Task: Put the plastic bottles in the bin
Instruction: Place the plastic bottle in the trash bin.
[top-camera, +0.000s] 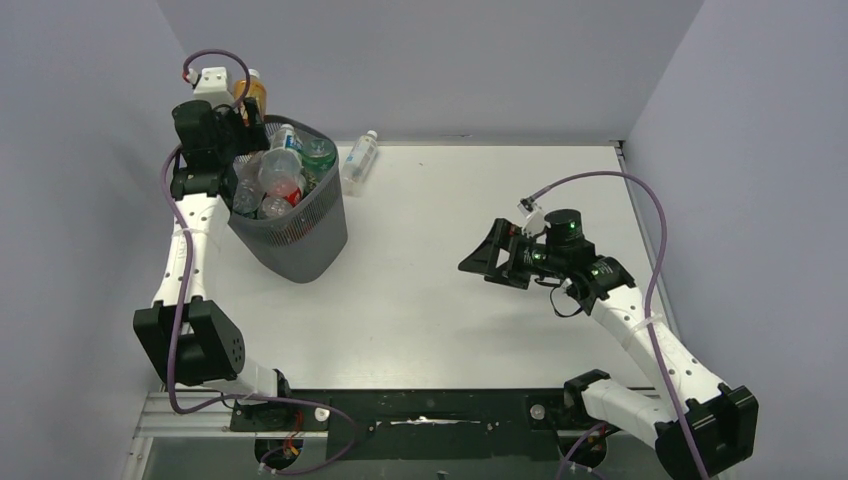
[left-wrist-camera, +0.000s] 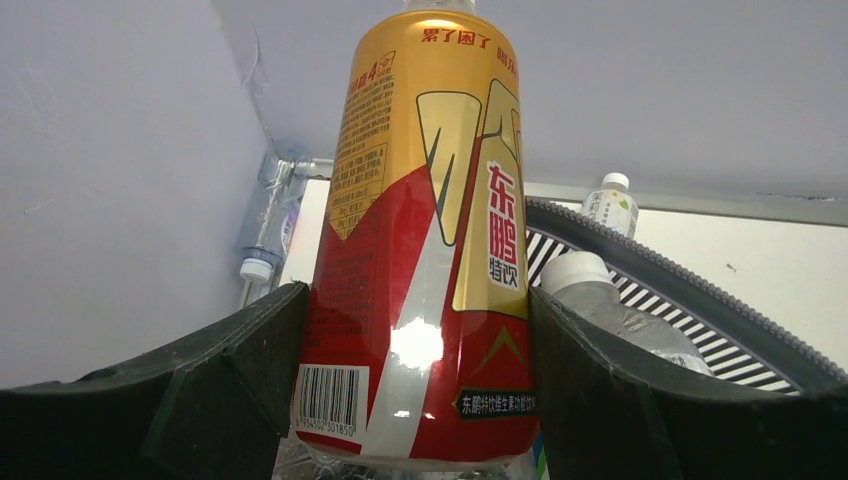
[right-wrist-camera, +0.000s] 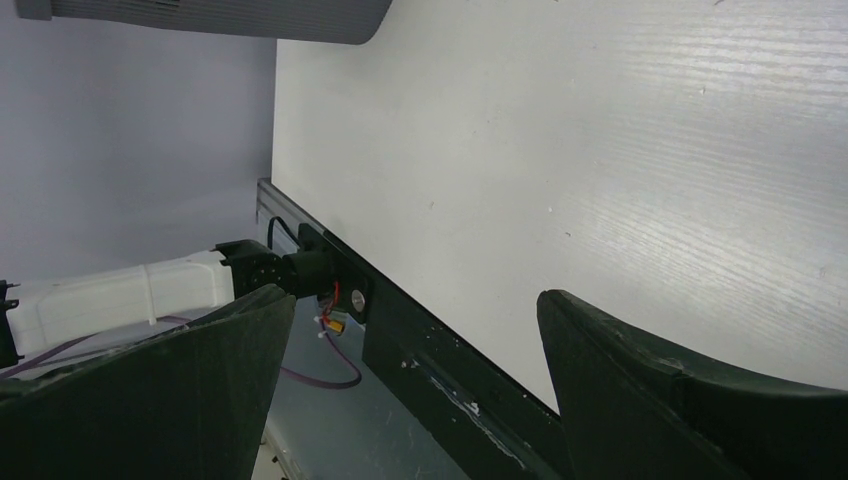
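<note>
My left gripper (top-camera: 238, 118) is shut on a gold-and-red labelled bottle (top-camera: 251, 93) and holds it upright over the back-left rim of the dark mesh bin (top-camera: 298, 243). In the left wrist view the bottle (left-wrist-camera: 430, 230) fills the space between my fingers (left-wrist-camera: 240, 360). The bin holds several clear bottles (top-camera: 279, 172); one white-capped one (left-wrist-camera: 600, 295) shows inside the rim (left-wrist-camera: 720, 300). One clear bottle (top-camera: 359, 159) lies on the table behind the bin. Another (left-wrist-camera: 268, 215) lies by the left wall. My right gripper (top-camera: 481, 262) is open and empty at mid-right.
Grey walls close in the table on the left, back and right. The white table (top-camera: 450, 300) ends at a black rail (right-wrist-camera: 470, 370) near the arm bases. The left arm's purple cable (top-camera: 215, 60) loops above the bin.
</note>
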